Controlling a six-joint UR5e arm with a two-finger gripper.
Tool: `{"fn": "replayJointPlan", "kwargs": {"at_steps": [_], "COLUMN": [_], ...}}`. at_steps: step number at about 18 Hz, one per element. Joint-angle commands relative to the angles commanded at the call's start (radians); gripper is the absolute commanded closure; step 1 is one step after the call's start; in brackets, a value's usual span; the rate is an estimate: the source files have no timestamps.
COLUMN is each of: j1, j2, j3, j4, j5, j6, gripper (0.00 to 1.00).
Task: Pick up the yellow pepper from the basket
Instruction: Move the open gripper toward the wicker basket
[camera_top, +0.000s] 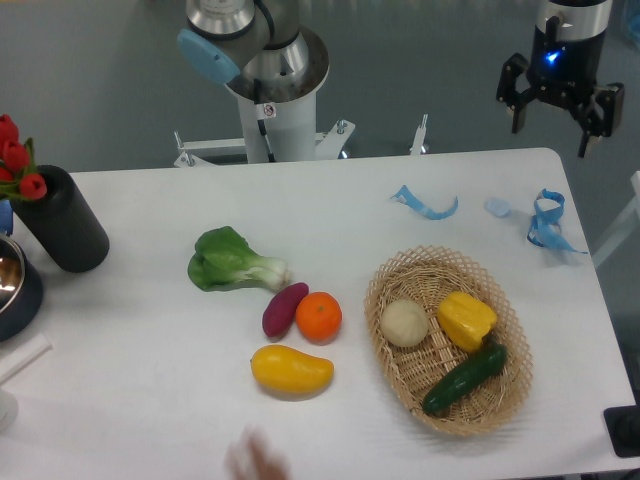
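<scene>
The yellow pepper (466, 319) lies in the right part of the oval wicker basket (390, 360), at the table's right front. It rests between a pale round ball (404, 323) on its left and a green cucumber (464, 379) in front of it. My gripper (552, 128) hangs high above the table's far right edge, well behind and above the basket. Its fingers point down, spread apart and empty.
Left of the basket lie a yellow mango (290, 369), an orange (318, 316), a purple sweet potato (284, 309) and a green bok choy (230, 261). Blue ribbon scraps (546, 222) lie behind the basket. A black vase with red tulips (62, 232) stands far left. A blurred shape (255, 462) shows at the front edge.
</scene>
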Motion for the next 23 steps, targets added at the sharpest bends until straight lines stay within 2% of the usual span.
{"fn": "replayJointPlan", "kwargs": {"at_steps": [4,12,14,17,23], "j1": [-0.005,-0.008,-0.011,-0.026,-0.077], "j2": [0.000,0.009,0.011,0.009,-0.006], "j3": [-0.002,-0.054,-0.078,-0.104,-0.115], "j4": [0.012,0.028,0.072,0.133,0.137], "j5": [0.000,0.000,-0.003,-0.002,-0.006], "j6": [-0.002,-0.029,-0.096,-0.269,-0.460], "gripper": [0.00,0.00,0.00,0.00,0.00]}}
